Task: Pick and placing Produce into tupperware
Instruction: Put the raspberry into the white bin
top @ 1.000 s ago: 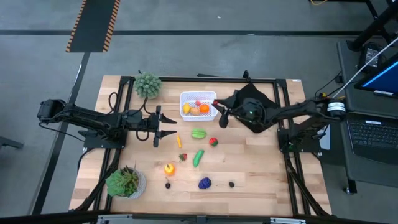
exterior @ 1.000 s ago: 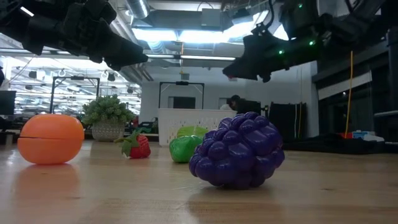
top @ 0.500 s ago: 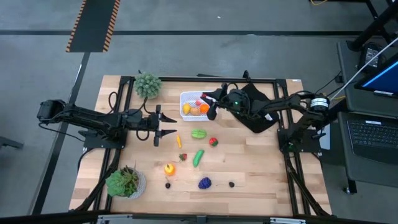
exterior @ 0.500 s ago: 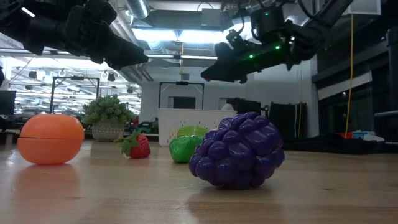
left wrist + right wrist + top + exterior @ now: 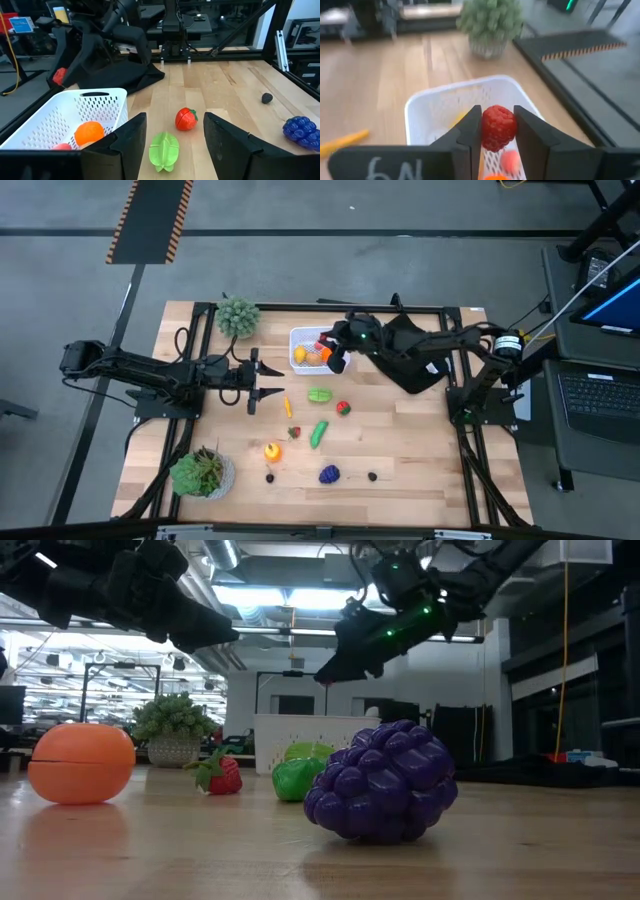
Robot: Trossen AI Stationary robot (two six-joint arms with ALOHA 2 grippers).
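Right tool [image 5: 496, 131] has swung in from beside the black cloth [image 5: 405, 355] and now hangs over the white tub [image 5: 305, 338], clenched on a red berry [image 5: 497, 127] (ready to drop, I judge). Left tool [image 5: 272, 383], fingers parted and empty, waits near the orange carrot [image 5: 288, 406] on the bench [image 5: 420, 460].

my light wooden table [image 5: 400, 440] sits in a black metal frame on a grey concrete floor [image 5: 330, 250], which carries a strip of orange-and-black hazard tape [image 5: 150, 218]. beside me to the right stands a desk with a laptop [image 5: 600, 395]. beyond the table, bright ceiling lights [image 5: 285, 595] shine over an open workshop.
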